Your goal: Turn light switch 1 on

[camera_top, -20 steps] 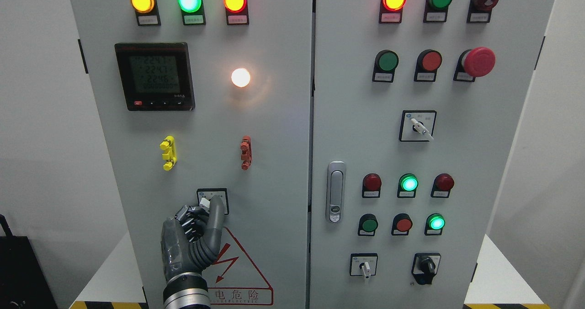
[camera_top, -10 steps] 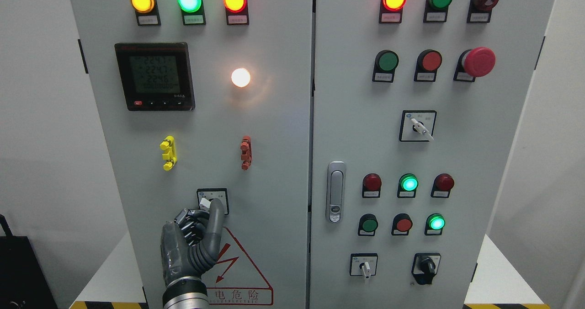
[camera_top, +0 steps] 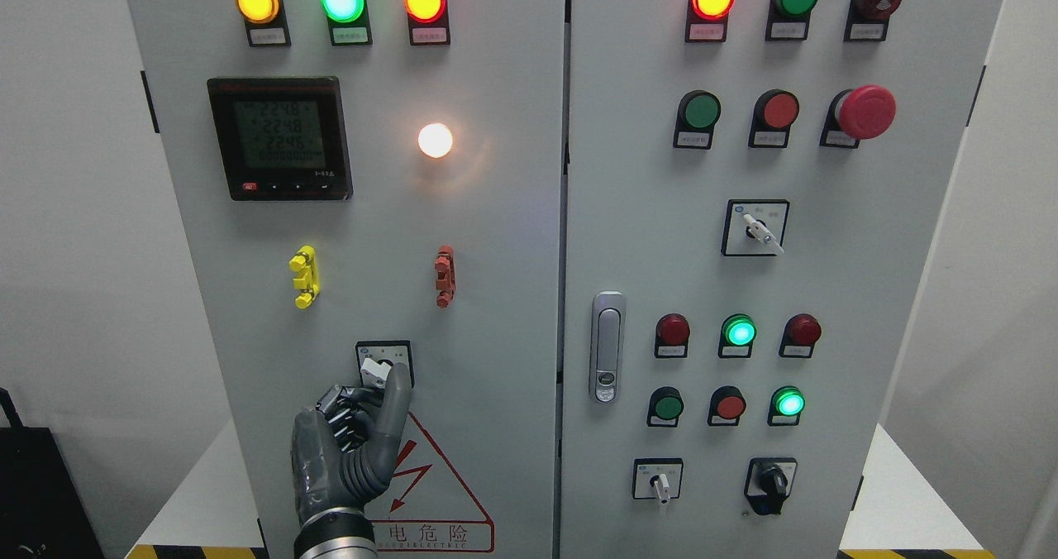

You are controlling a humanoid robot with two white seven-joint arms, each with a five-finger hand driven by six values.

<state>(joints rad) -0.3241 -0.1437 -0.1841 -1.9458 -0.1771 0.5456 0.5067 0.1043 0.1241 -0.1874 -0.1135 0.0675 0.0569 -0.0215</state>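
Note:
Light switch 1 is a small rotary selector [camera_top: 376, 368] with a white knob in a black-framed plate, low on the left cabinet door [camera_top: 496, 311]. The round lamp [camera_top: 436, 140] above it glows warm white. My left hand [camera_top: 372, 389] comes up from the bottom edge, just below the selector. Its fingers [camera_top: 343, 402] are curled in under the knob. One finger points straight up, its tip right beside the knob's right side. The knob shows clear above the curled fingers. My right arm is out of view.
The left door carries a digital meter [camera_top: 279, 138], three lit lamps along the top, yellow [camera_top: 304, 276] and red [camera_top: 445, 275] clips, and a warning triangle [camera_top: 430, 476]. On the right door are push buttons, a red emergency stop [camera_top: 864, 112], selectors and a door handle [camera_top: 607, 346].
My left hand has slid down a little from the selector, uncovering more of the white knob. The lamp stays lit throughout.

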